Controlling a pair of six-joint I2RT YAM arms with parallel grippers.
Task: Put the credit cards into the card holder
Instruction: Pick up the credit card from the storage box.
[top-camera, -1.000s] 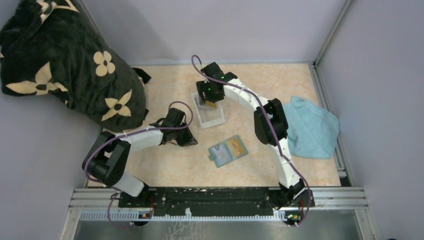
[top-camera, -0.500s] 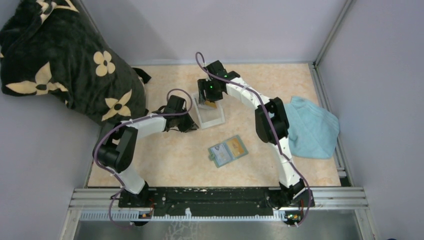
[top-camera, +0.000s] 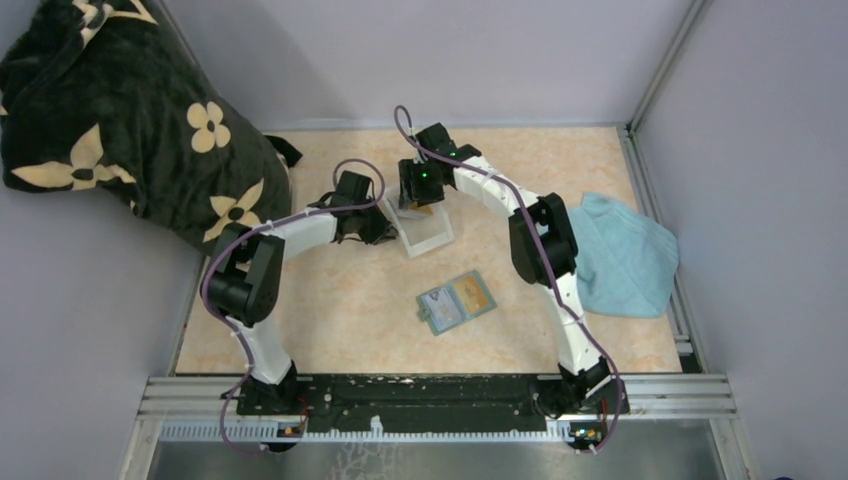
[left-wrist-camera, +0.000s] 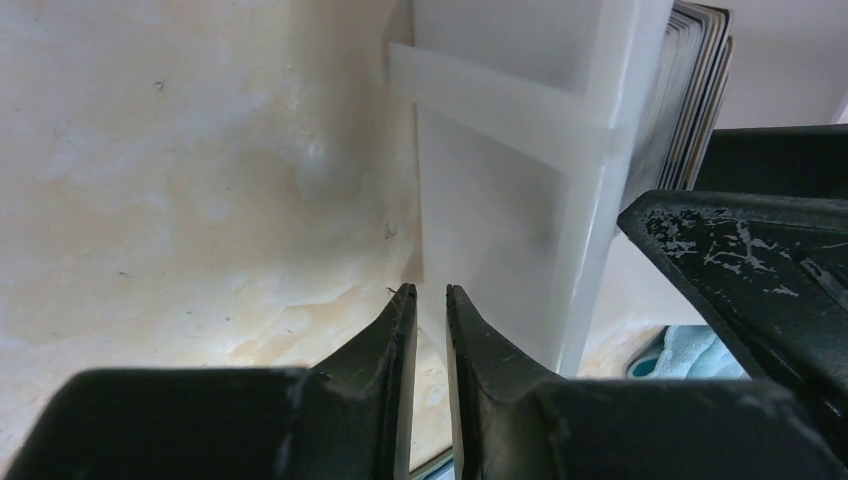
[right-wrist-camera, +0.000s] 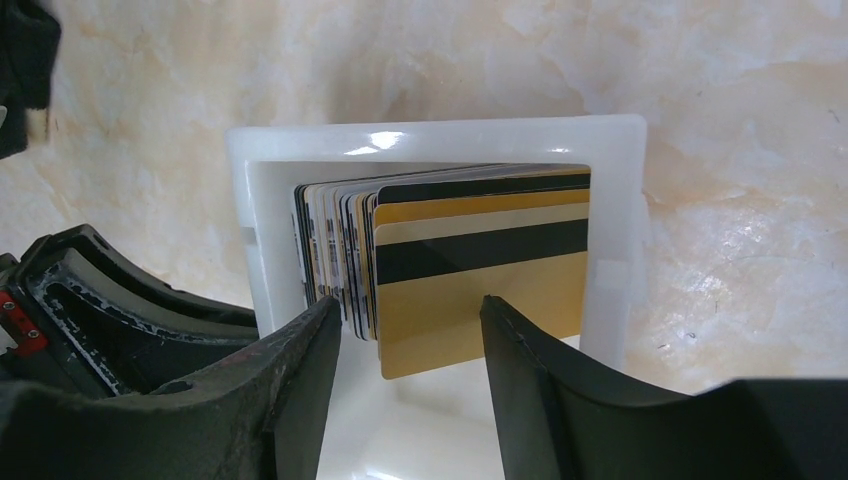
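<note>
Several credit cards (right-wrist-camera: 480, 270) stand on edge in a stack at the far end of a white tray (right-wrist-camera: 440, 140), a gold card with a black stripe in front. My right gripper (right-wrist-camera: 408, 310) hangs open just above that end (top-camera: 420, 200), fingers apart in front of the gold card and not touching it. My left gripper (left-wrist-camera: 431, 295) sits low against the tray's left wall (left-wrist-camera: 500, 230), its jaws a narrow slit apart with nothing between them. The card holder (top-camera: 456, 301) lies open on the table nearer the arms, pale blue inside, with an orange card showing in it.
A light blue towel (top-camera: 620, 255) lies crumpled at the right edge. A dark blanket with pale flowers (top-camera: 130, 130) fills the back left corner. Grey walls close in the table on three sides. The right gripper's black finger (left-wrist-camera: 760, 260) shows close by in the left wrist view.
My left arm has swung from the table's middle left up to the tray's left wall, its jaws parting slightly. The right gripper's jaws have narrowed over the cards.
</note>
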